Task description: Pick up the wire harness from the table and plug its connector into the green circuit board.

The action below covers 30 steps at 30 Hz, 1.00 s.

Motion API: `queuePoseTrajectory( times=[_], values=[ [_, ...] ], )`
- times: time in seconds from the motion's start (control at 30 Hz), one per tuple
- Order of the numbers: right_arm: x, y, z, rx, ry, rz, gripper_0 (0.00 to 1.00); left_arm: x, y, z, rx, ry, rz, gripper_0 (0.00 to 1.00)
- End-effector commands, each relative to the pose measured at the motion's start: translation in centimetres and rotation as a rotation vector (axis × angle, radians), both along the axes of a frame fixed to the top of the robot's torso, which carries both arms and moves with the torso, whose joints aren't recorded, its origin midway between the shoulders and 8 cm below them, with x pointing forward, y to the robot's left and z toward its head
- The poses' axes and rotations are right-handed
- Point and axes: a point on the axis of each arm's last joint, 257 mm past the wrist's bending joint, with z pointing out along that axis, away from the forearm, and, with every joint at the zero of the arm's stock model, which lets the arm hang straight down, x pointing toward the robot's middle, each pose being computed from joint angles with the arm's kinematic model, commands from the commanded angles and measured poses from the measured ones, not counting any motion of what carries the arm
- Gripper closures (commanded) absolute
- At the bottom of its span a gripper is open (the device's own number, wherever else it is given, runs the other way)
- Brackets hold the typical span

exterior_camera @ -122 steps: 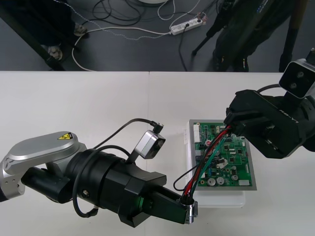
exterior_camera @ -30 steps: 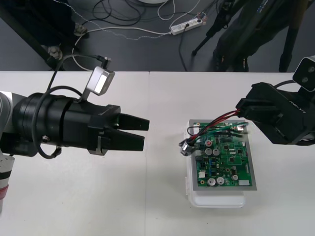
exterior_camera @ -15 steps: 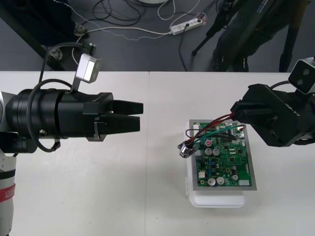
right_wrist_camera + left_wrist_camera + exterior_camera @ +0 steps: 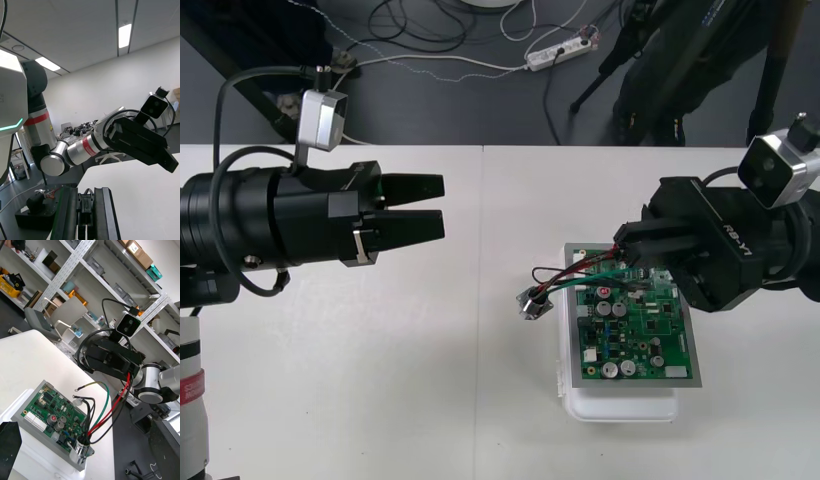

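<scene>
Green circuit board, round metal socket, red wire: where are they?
green circuit board (image 4: 635, 335): front view, middle of its green face.
round metal socket (image 4: 532, 304): front view, on its metal flange.
red wire (image 4: 112, 410): left wrist view, midway along its length.

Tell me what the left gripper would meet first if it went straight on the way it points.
Most likely the right gripper, shut on the wire harness over the green circuit board. The open left gripper points across the table toward it. Relative height is unclear, so it could pass above.
</scene>
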Motion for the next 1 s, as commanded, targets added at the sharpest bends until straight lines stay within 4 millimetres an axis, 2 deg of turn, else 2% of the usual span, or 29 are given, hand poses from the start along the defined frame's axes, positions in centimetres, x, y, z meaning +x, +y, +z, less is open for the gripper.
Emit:
queuePoseTrajectory(
  times=[0.03,0.1,0.57,1.0],
  values=[
    [-1.6,0.4,0.0,-0.009,-0.077,0.001,1.0,-0.9,0.7,1.5,0.041,-0.187,-0.021,0.0],
    [-2.0,0.6,-0.4,-0.027,-0.094,0.0,1.0,-1.0,0.8,1.2,0.044,-0.211,-0.02,0.0],
    [1.6,3.4,0.0,-0.036,-0.116,-0.253,1.0,-1.2,2.0,-1.3,0.084,-0.394,0.012,0.0],
    [2.2,4.4,1.4,-0.016,-0.145,-0.359,1.0,-1.7,1.7,-2.7,0.115,-0.528,0.001,0.0]
  ],
)
